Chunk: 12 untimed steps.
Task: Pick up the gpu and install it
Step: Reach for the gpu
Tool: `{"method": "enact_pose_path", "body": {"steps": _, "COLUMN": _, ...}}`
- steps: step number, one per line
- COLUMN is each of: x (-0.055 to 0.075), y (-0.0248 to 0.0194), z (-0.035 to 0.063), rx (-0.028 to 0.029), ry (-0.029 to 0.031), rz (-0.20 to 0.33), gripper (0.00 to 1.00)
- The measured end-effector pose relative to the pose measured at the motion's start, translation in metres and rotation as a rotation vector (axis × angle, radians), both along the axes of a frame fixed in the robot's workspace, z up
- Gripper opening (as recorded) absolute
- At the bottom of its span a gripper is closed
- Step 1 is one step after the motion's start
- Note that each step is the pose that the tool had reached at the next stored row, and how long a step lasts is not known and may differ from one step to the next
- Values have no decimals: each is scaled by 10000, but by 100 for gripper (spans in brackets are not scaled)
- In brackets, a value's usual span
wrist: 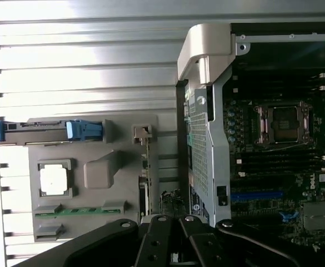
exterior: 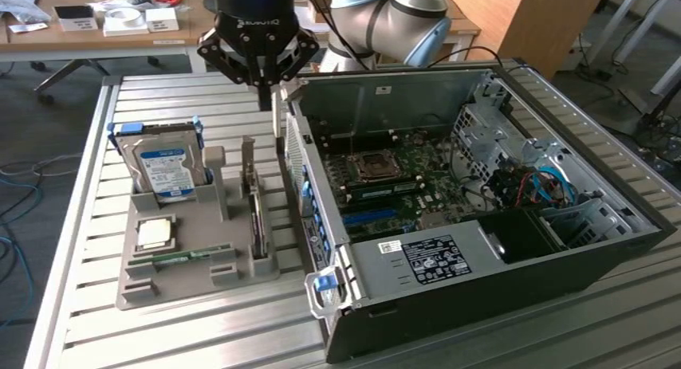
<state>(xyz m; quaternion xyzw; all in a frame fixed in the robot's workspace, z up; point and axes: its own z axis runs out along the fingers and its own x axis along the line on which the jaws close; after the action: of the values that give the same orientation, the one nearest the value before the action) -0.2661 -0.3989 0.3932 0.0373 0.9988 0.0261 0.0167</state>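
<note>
Shut fingers (exterior: 265, 94) hang over the gap between tray (exterior: 159, 288) and case (exterior: 511, 293), near the bench's (exterior: 75, 321) far edge. The gpu (exterior: 255, 213) stands on edge in the tray slot nearest the case. A wooden desk (exterior: 107, 38) stands behind.

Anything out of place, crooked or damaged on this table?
Nothing stands out. The gpu, hard drive, processor and memory stick sit in their slots in the grey tray; the open computer case looks undamaged.
</note>
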Motion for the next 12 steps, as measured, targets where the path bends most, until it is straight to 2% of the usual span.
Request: {"method": "enact_pose_path", "body": {"steps": 12, "x": -124, "y": -5, "z": -9, "rx": 0, "ry": 1, "rz": -1, "gripper": 11}}
